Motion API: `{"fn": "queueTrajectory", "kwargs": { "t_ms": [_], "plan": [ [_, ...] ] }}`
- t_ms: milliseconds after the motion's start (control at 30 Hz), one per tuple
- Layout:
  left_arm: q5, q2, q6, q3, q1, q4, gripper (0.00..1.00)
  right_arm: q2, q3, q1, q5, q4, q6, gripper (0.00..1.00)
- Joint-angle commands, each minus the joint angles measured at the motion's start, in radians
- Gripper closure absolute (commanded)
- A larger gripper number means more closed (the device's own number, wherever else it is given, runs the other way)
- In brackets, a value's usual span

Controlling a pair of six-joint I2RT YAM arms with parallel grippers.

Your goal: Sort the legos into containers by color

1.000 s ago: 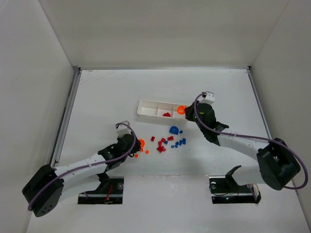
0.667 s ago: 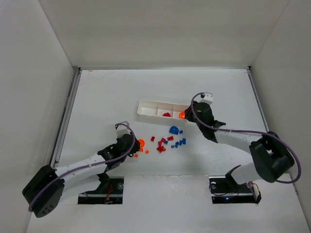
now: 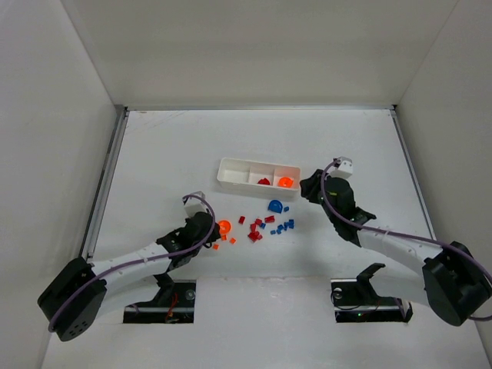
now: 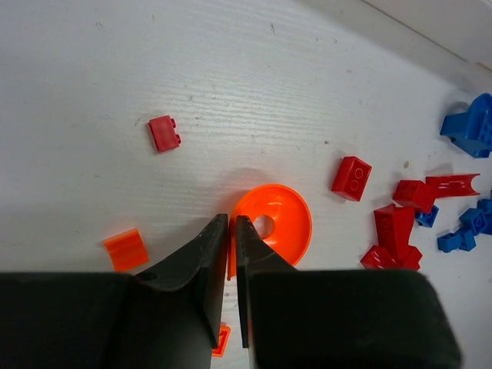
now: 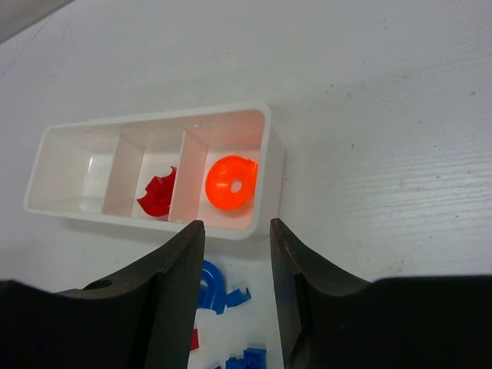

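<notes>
My left gripper [image 3: 217, 228] [image 4: 231, 223] is shut on the rim of a round orange lego [image 4: 277, 223] [image 3: 224, 227] that rests on the table. Small red legos [image 4: 400, 223] and blue legos [image 4: 469, 127] lie scattered to its right. The white three-part container [image 3: 257, 161] [image 5: 154, 123] holds a red piece [image 5: 159, 194] in its middle compartment. Its right compartment holds another round orange lego [image 5: 229, 183] [image 3: 285, 182]. My right gripper [image 3: 307, 187] [image 5: 237, 227] hangs open and empty by the tray's right end.
A rounded blue piece [image 3: 274, 205] [image 5: 209, 286] lies just in front of the tray. Small orange bits [image 4: 125, 250] sit beside my left fingers. White walls enclose the table on three sides.
My right gripper opened, left the round orange lego in the tray's right compartment and drew back to the right. My left gripper closed on the other round orange lego's rim.
</notes>
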Motion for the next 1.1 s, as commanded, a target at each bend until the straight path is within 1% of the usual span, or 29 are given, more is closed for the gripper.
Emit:
{"fn": "queueTrajectory", "kwargs": {
  "t_ms": [0, 133, 200, 300, 333, 367, 400, 433, 467, 500, 533, 567, 600, 633, 667, 767, 867, 967, 1000, 1067],
  "plan": [
    [-0.008, -0.003, -0.002, -0.01, -0.004, 0.049, 0.95, -0.063, -0.026, 0.013, 0.002, 0.031, 0.007, 0.54],
    [-0.019, -0.063, 0.015, 0.029, -0.006, 0.035, 0.98, -0.118, -0.056, 0.013, 0.0, 0.024, 0.01, 0.54],
    [-0.028, -0.092, 0.023, 0.073, -0.01, 0.023, 0.98, -0.167, -0.077, 0.013, 0.009, 0.01, 0.011, 0.54],
    [-0.028, -0.084, 0.073, 0.165, -0.026, 0.017, 0.98, -0.241, -0.121, 0.004, 0.012, 0.002, 0.028, 0.54],
    [-0.034, -0.074, 0.083, 0.191, -0.03, 0.026, 0.98, -0.267, -0.141, -0.01, 0.019, 0.001, 0.036, 0.55],
    [-0.037, -0.06, 0.087, 0.209, -0.033, 0.037, 0.98, -0.29, -0.158, -0.03, 0.031, -0.01, 0.045, 0.59],
    [-0.034, -0.01, 0.1, 0.255, -0.038, 0.075, 0.98, -0.305, -0.172, -0.058, 0.041, -0.027, 0.063, 0.63],
    [-0.029, 0.004, 0.103, 0.266, -0.038, 0.083, 0.98, -0.312, -0.178, -0.074, 0.043, -0.035, 0.074, 0.66],
    [-0.008, 0.085, 0.119, 0.332, -0.043, 0.127, 0.98, -0.321, -0.187, -0.111, 0.033, -0.048, 0.09, 0.73],
    [0.0, 0.109, 0.124, 0.354, -0.047, 0.141, 0.98, -0.325, -0.191, -0.122, 0.025, -0.053, 0.093, 0.75],
    [0.004, 0.171, 0.136, 0.401, -0.063, 0.179, 0.98, -0.342, -0.198, -0.137, 0.003, -0.064, 0.097, 0.79],
    [0.007, 0.236, 0.153, 0.448, -0.072, 0.211, 0.97, -0.351, -0.201, -0.142, 0.002, -0.064, 0.097, 0.79],
    [0.009, 0.267, 0.161, 0.472, -0.073, 0.222, 0.97, -0.356, -0.204, -0.147, 0.002, -0.062, 0.1, 0.79],
    [0.017, 0.344, 0.17, 0.533, -0.079, 0.238, 0.97, -0.358, -0.207, -0.15, 0.0, -0.059, 0.102, 0.79],
    [0.026, 0.377, 0.175, 0.562, -0.083, 0.245, 0.97, -0.356, -0.207, -0.151, -0.003, -0.058, 0.102, 0.79],
    [0.073, 0.533, 0.182, 0.691, -0.081, 0.273, 0.96, -0.339, -0.203, -0.147, -0.003, -0.055, 0.097, 0.74],
    [0.092, 0.639, 0.187, 0.791, -0.08, 0.265, 0.96, -0.316, -0.198, -0.147, -0.006, -0.05, 0.099, 0.72],
    [0.096, 0.715, 0.187, 0.845, -0.078, 0.267, 0.96, -0.319, -0.192, -0.144, 0.002, -0.055, 0.096, 0.7],
    [0.096, 0.768, 0.184, 0.88, -0.075, 0.264, 0.95, -0.325, -0.194, -0.144, 0.003, -0.055, 0.096, 0.69],
    [0.112, 0.833, 0.173, 0.923, -0.07, 0.252, 0.93, -0.341, -0.201, -0.144, -0.006, -0.051, 0.099, 0.64]
  ]
}}
